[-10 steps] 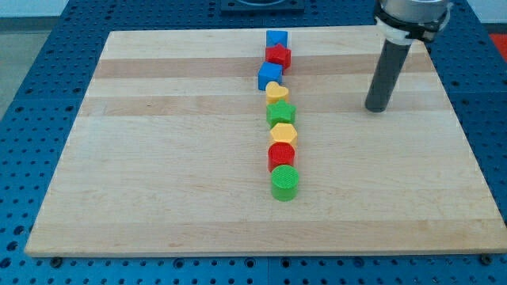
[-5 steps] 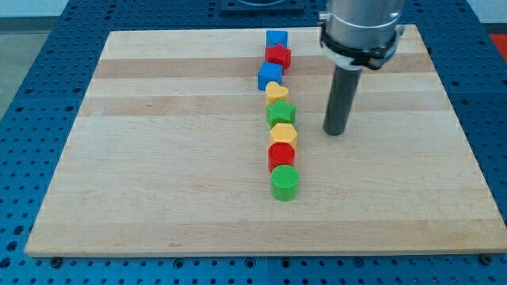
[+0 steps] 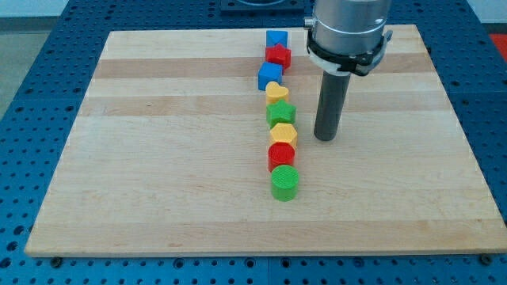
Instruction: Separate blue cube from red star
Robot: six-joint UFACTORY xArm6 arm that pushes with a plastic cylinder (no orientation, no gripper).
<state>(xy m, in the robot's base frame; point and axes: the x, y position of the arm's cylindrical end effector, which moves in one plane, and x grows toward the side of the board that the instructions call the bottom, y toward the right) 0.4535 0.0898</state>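
A blue cube [image 3: 270, 76] touches the lower left side of a red star [image 3: 278, 55] near the view's top of a wooden board [image 3: 158, 158]. Another blue block [image 3: 276, 37] sits just above the star. My tip [image 3: 324, 138] rests on the board to the right of the column, level with the yellow hexagon [image 3: 283, 134], well below and right of the blue cube. It touches no block.
Below the cube the column continues: yellow heart [image 3: 276, 92], green star [image 3: 280, 113], yellow hexagon, red cylinder [image 3: 281, 155], green cylinder [image 3: 285, 183]. A blue perforated table [image 3: 32, 95] surrounds the board.
My tip has moved left and toward the view's bottom, from the right part of the board to just beside the block column. No block has moved.
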